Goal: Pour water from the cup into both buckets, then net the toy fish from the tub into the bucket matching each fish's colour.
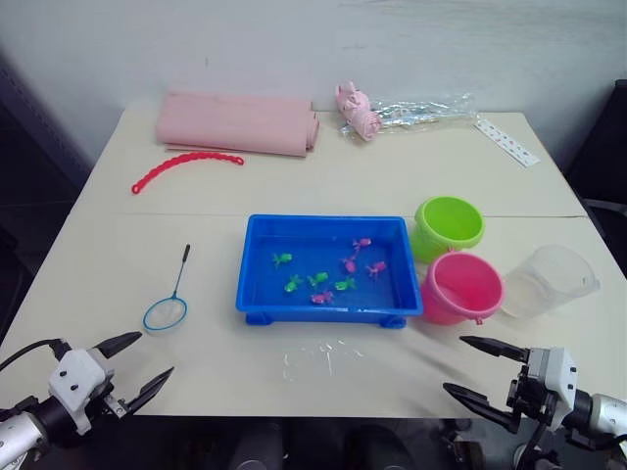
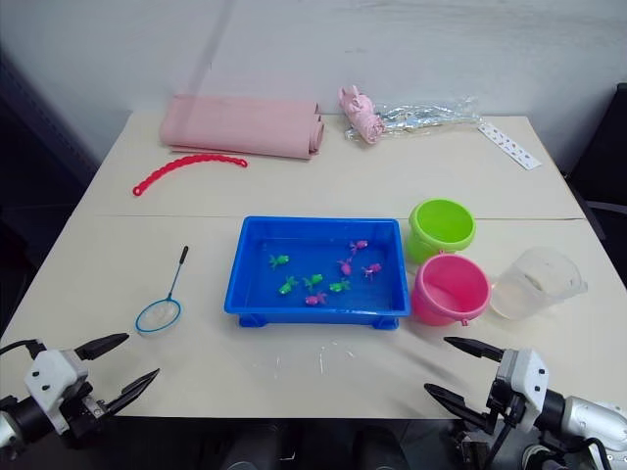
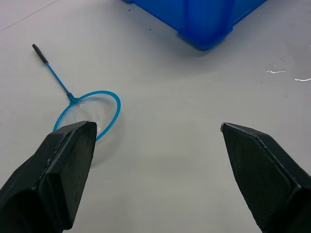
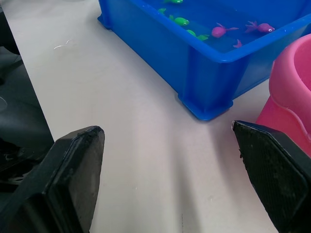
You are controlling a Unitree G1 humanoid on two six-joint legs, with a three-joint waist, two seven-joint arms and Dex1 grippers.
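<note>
The blue tub (image 1: 257, 257) sits mid-table with several green and pink toy fish (image 1: 318, 279) in water. To its right stand the lime green bucket (image 1: 449, 225) and the pink bucket (image 1: 461, 288), with the clear cup (image 1: 551, 280) upright beside the pink one. The net (image 1: 168, 309) lies flat to the left of the tub. My left gripper (image 1: 139, 367) hovers open at the table's near left edge, just short of the net's hoop (image 3: 90, 112). My right gripper (image 1: 477, 369) is open at the near right edge, in front of the pink bucket (image 4: 291, 92).
A folded pink cloth (image 1: 238, 122), a red bead chain (image 1: 186, 164), a pink toy with a crinkled clear bag (image 1: 411, 111) and a white strip (image 1: 506, 141) lie along the far side. Water drops (image 1: 315, 354) glisten in front of the tub.
</note>
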